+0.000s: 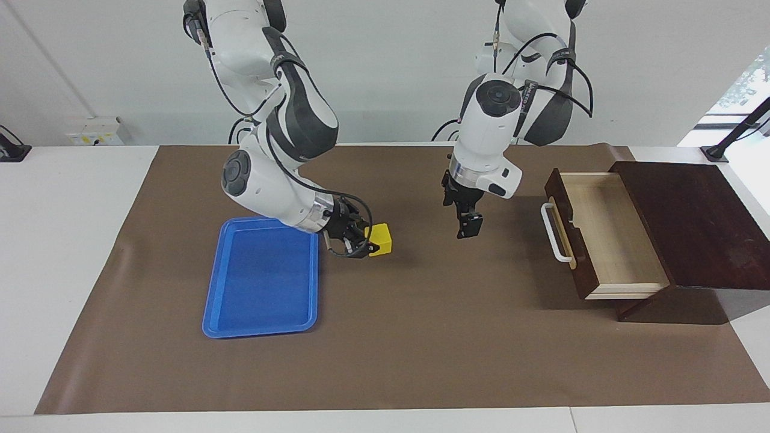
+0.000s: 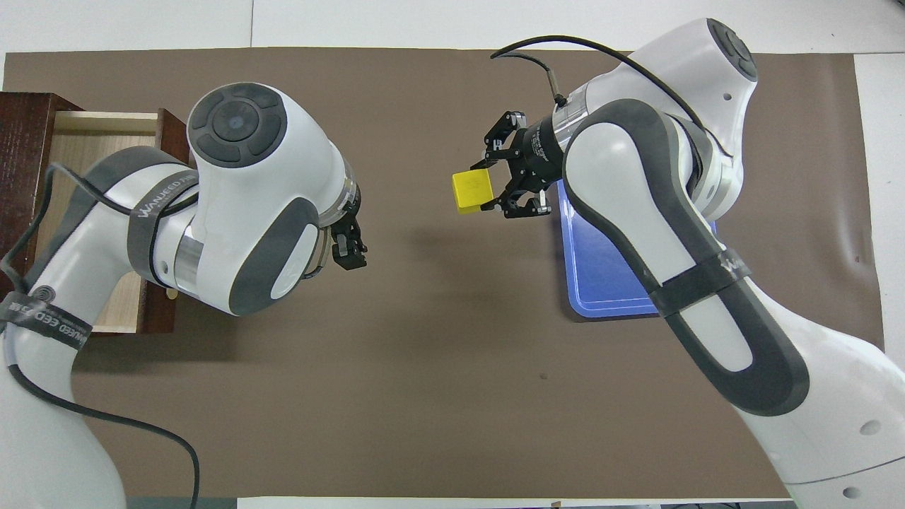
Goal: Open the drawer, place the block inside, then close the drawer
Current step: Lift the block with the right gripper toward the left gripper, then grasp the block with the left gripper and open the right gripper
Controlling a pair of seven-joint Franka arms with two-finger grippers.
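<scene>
The yellow block is between the fingers of my right gripper, which is shut on it and holds it low over the brown mat, just beside the blue tray. In the overhead view the fingers clasp two opposite sides of the block. The drawer stands pulled open at the left arm's end of the table, its pale interior empty, its dark front with the white handle facing the middle. My left gripper hangs open and empty over the mat between the block and the drawer front.
The flat blue tray lies empty on the mat toward the right arm's end. The dark wooden box holds the drawer. The brown mat covers most of the table.
</scene>
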